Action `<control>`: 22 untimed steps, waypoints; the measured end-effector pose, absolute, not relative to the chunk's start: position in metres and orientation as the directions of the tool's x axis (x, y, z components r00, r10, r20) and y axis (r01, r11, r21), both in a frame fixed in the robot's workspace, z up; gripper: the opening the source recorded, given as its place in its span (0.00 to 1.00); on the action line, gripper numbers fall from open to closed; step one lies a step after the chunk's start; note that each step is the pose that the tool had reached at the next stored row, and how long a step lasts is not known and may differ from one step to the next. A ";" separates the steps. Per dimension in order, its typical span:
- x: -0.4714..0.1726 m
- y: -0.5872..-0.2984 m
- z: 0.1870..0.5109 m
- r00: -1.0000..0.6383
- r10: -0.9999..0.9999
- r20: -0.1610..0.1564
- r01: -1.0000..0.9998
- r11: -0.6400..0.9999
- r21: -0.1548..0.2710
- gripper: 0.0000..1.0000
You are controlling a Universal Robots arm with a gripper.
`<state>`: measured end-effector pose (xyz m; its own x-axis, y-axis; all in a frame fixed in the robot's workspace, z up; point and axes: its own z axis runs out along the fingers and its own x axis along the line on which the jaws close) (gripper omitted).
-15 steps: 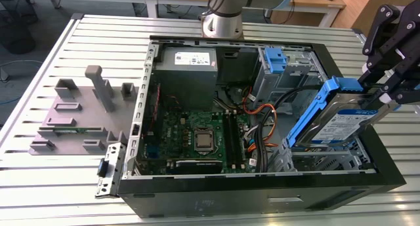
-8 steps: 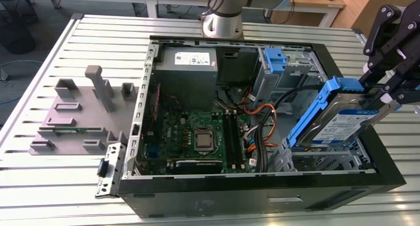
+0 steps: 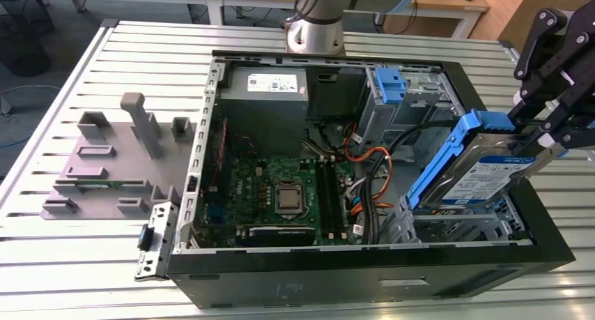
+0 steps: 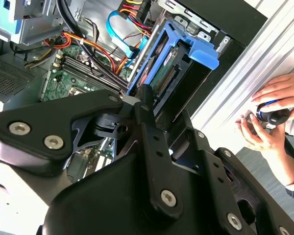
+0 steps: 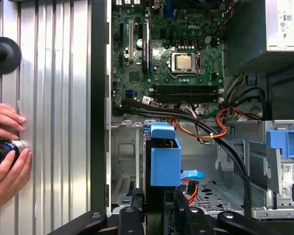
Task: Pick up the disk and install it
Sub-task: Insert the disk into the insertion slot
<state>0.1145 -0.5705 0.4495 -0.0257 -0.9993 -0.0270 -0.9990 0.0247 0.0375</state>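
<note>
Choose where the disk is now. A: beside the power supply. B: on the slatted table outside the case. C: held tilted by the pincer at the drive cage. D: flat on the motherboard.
C: the pincer grips the tilted disk, lower end at the drive cage.

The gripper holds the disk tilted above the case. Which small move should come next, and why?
Probably ease the disk down toward the metal drive cage: the gripper grips it tilted, with its lower end near the cage and not seated.
</note>
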 end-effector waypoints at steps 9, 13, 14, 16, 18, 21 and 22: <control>0.115 -0.570 0.442 -0.026 -0.999 -0.027 -0.999 0.025 0.038 0.35; 0.114 -0.570 0.441 -0.025 -0.999 -0.027 -0.999 0.024 0.037 0.35; 0.114 -0.570 0.441 -0.026 -0.999 -0.027 -0.999 0.024 0.037 0.35; 0.114 -0.570 0.440 -0.026 -0.999 -0.027 -0.999 0.025 0.037 0.35; 0.114 -0.570 0.440 -0.026 -0.999 -0.027 -0.999 0.025 0.037 0.35; 0.114 -0.570 0.439 -0.026 -0.999 -0.027 -0.999 0.025 0.038 0.35; 0.114 -0.570 0.438 -0.026 -0.999 -0.027 -0.999 0.025 0.037 0.35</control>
<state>0.1136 -0.5704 0.4383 -0.0256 -0.9993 -0.0271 -0.9990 0.0246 0.0375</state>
